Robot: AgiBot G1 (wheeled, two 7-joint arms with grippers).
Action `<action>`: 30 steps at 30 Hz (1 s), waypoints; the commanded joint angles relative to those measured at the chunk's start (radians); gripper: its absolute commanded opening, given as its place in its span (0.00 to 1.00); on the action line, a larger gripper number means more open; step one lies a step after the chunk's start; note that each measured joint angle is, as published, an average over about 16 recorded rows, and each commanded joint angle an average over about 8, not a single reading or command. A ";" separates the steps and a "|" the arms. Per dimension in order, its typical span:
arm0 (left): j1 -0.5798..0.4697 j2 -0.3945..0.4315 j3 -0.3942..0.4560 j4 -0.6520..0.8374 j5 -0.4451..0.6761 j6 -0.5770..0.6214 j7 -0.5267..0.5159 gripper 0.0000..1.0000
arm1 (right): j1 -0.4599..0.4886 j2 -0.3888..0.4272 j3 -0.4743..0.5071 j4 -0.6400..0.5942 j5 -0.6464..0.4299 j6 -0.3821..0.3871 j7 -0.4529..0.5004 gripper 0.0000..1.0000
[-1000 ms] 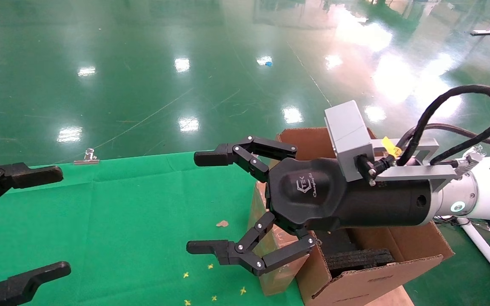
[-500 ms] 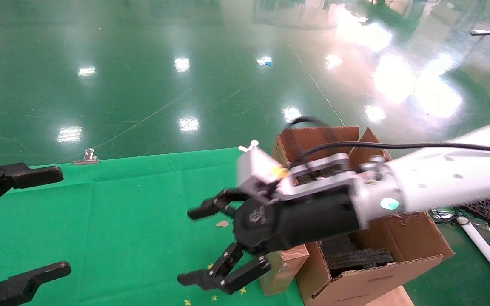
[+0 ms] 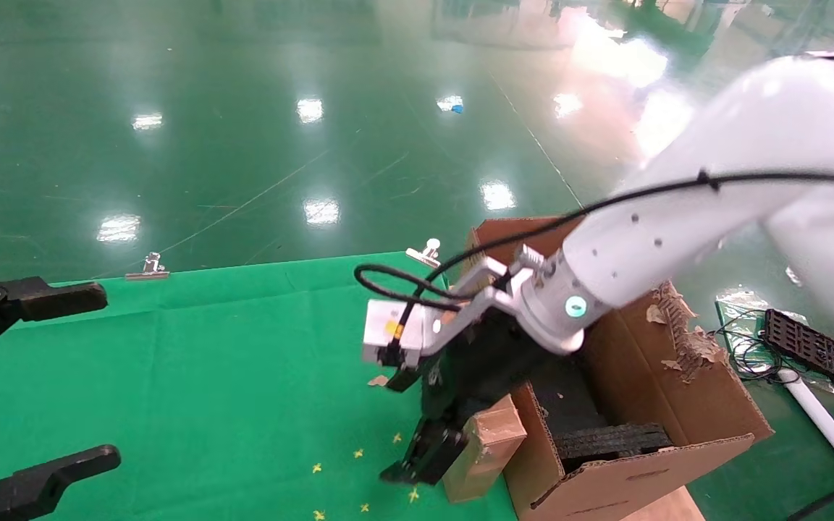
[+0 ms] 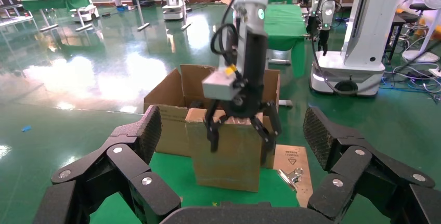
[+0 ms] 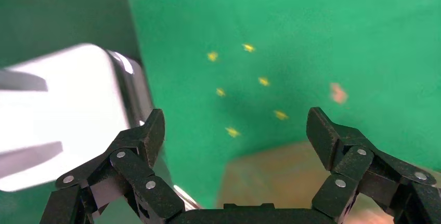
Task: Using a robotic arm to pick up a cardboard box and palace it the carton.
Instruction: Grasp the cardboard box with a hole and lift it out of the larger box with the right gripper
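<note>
The cardboard box [image 3: 488, 443] stands upright on the green cloth, against the carton's [image 3: 685, 405] left outer wall. The robotic arm on my right reaches down from above the carton. Its right gripper [image 3: 440, 450] is open and points down over the cloth, with both fingers left of the box. From the left wrist view the right gripper [image 4: 242, 140] hangs in front of the box [image 4: 229, 156], and I cannot tell whether it touches. In the right wrist view the open gripper [image 5: 236, 125] hangs beside the brown box [image 5: 283, 182]. My left gripper [image 3: 95, 376] is parked open at the table's left edge.
Black foam [image 3: 609, 438] lies inside the carton, whose right inner wall is torn. Metal clips [image 3: 146, 266] [image 3: 424, 253] hold the green cloth [image 3: 229, 362] at the far edge. A black foam piece and cables [image 3: 811, 347] lie on the floor at right.
The right arm swung from level to pointing down and dropped its open gripper over the cardboard box. The left gripper has not moved.
</note>
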 commanded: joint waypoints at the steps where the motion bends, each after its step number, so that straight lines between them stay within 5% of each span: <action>1: 0.000 0.000 0.000 0.000 0.000 0.000 0.000 1.00 | 0.062 -0.001 -0.060 0.005 -0.005 0.000 0.024 1.00; 14: 0.000 0.000 0.001 0.000 -0.001 0.000 0.001 1.00 | 0.363 -0.017 -0.403 0.033 0.020 0.009 -0.004 1.00; 30: 0.000 -0.001 0.002 0.000 -0.002 -0.001 0.001 1.00 | 0.410 -0.060 -0.612 0.031 0.035 0.054 0.027 1.00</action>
